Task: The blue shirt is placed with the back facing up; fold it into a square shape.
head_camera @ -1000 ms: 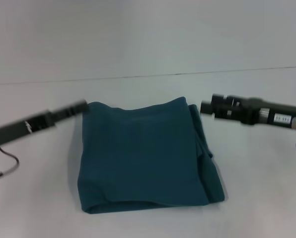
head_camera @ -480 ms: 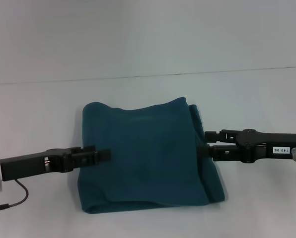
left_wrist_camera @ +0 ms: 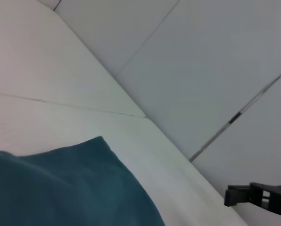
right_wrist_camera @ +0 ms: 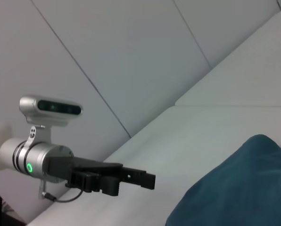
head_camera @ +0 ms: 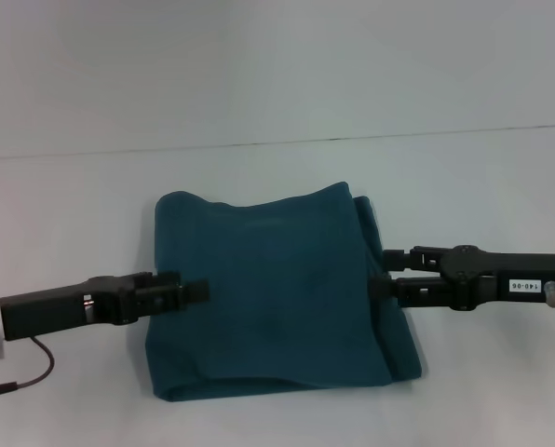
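Head view. We count one shirt (head_camera: 273, 293), one tabletop (head_camera: 73, 205) and two claws. The shirt lies folded into a roughly square packet at the middle of the white tabletop, plain teal surface up, with layered edges showing along its right side. The left claw (head_camera: 198, 290) reaches in level from the left, its arm nearly horizontal, and its tip sits over the shirt's left edge at about mid-height. The right claw (head_camera: 382, 284) reaches in level from the right in mirror pose, its tip at the shirt's right edge. We cannot tell from this view whether either tip touches the cloth. The left claw's fingers are apart; the right claw's are apart too.

Left wrist view. We count one shirt corner (left_wrist_camera: 70, 188) and one claw. The teal cloth fills the lower part of the frame, lying flat on the tabletop (left_wrist_camera: 60, 70). The dark tip of the right claw (left_wrist_camera: 239, 195) shows farther off, beyond the shirt and clear of it in this frame. The left arm's own fingers are not in frame.

Right wrist view. We count one shirt portion (right_wrist_camera: 235, 188) and one claw. The left claw (right_wrist_camera: 147, 180) stretches out level from its silver wrist, fingers held apart with no cloth between them. The tabletop (right_wrist_camera: 202, 136) lies between it and the shirt.
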`<state>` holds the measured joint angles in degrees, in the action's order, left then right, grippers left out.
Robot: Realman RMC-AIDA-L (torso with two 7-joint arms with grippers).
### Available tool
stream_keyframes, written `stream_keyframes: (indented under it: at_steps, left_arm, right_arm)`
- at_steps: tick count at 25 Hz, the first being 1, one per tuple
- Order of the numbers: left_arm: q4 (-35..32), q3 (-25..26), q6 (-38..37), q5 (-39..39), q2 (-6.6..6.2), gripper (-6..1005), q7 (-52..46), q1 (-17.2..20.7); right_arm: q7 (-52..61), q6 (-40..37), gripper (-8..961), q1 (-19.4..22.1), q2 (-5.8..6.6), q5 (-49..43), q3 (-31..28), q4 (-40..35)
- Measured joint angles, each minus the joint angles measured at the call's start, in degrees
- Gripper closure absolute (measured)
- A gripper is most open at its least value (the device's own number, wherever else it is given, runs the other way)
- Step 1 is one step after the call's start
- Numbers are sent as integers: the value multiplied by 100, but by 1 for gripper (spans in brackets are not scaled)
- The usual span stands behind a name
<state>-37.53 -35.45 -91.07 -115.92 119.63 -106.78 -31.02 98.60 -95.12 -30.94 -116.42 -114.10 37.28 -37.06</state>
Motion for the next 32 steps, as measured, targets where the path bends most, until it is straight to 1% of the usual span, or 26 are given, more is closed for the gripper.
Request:
stream_keyframes:
  at_steps: [1,3,5,6,9,13,18,22,32]
  left_arm:
    - [0,-6,-85,11,15,149,393,7]
    - [1,-9,-156,14,27,149,739,20]
    - [2,-4,-231,37,81,148,1370,71]
    - [-14,7,-237,62,129,148,1672,120]
    - [-54,11,-236,103,187,148,1994,217]
    - [-60,-32,-247,124,206,148,2226,288]
    - [-62,-129,-285,75,299,149,2584,376]
    - [-65,-289,-292,32,307,149,2483,391]
    - [-70,-287,-260,42,316,148,2464,395]
  right_arm:
    - [-91,0,37,5,-2,-20,15,-5]
    - [-369,-15,38,26,-4,-113,36,-32]
    - [-657,-21,38,54,-7,-220,37,-75]
    - [-732,-16,38,64,-7,-238,30,-83]
    - [-780,-12,37,85,1,-247,-7,-88]
    - [-817,4,37,121,2,-251,12,-90]
    - [-914,14,38,144,-26,-254,5,-91]
    - [-897,20,38,149,-30,-254,-9,-91]
    - [-876,20,38,145,-37,-224,-20,-91]
